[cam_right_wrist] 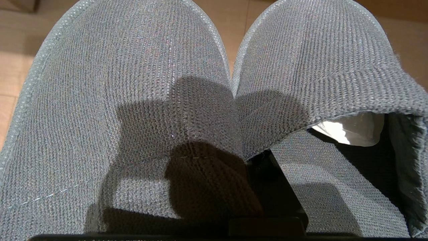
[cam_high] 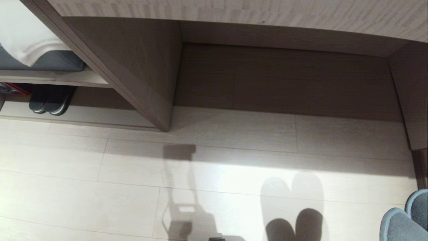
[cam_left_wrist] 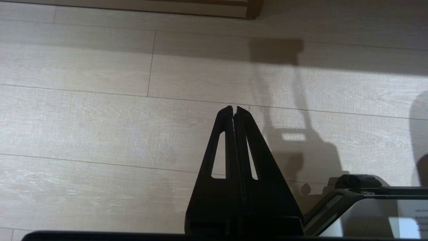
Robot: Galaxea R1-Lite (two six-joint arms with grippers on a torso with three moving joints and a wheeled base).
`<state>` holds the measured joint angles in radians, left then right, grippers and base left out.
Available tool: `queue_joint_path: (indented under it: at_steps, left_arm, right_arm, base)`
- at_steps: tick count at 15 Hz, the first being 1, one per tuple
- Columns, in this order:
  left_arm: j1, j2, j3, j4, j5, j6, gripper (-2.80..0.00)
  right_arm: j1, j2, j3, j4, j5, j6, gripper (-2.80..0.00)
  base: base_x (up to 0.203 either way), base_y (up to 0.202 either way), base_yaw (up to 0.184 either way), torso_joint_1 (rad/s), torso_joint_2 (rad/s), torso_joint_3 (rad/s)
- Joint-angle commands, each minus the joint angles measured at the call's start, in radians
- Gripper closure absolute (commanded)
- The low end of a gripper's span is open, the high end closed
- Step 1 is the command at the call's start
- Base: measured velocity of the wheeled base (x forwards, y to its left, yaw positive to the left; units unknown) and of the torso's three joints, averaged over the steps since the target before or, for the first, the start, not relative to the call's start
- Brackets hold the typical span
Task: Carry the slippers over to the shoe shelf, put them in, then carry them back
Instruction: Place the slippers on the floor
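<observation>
Closest to the lens we saw the two grey knitted fabric slippers [cam_right_wrist: 140,100], rounded and closed at the toe, with a pale stitched edge along the rim. They lay side by side, and the right gripper [cam_right_wrist: 264,167] was pinched tight on their inner edges where the two meet. One black finger went under the cloth of one slipper; its tip was hidden. In the head view the pair showed only at the lower right corner of the frame, raised over the pale wood-grain plank floor [cam_high: 100,187].

We judged the slippers light and soft. The cloth would fold and sag, so a hold on both inner rims together seemed best, and it could slip if the pinch loosened.

The low beige wood-grain laminate shoe shelf [cam_high: 284,77] filled the upper half of the frame, with a slanted divider panel and a smooth pale base board. A dark closed-toe pair of shoes with light sole rims [cam_high: 50,100] stood at the upper left.

The left gripper [cam_left_wrist: 234,112] had its black fingers pressed together, with nothing in them, above the floor.
</observation>
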<state>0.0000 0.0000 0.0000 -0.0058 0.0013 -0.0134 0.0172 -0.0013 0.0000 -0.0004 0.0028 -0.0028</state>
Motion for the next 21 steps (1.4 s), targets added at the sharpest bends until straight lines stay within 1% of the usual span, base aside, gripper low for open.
queue_joint_path:
  at_steps: [1, 21]
  left_arm:
    - [0.0, 0.0, 0.0, 0.0, 0.0, 0.0, 0.0]
    - [0.0, 0.0, 0.0, 0.0, 0.0, -0.002, 0.0]
  right_arm:
    - [0.0, 0.001, 0.002, -0.001, 0.0, 0.0, 0.0]
    - [0.0, 0.001, 0.002, -0.001, 0.0, 0.0, 0.0]
  base:
    - [0.0, 0.0, 0.0, -0.008, 0.01, -0.197]
    - [0.0, 0.0, 0.0, 0.003, 0.0, -0.199]
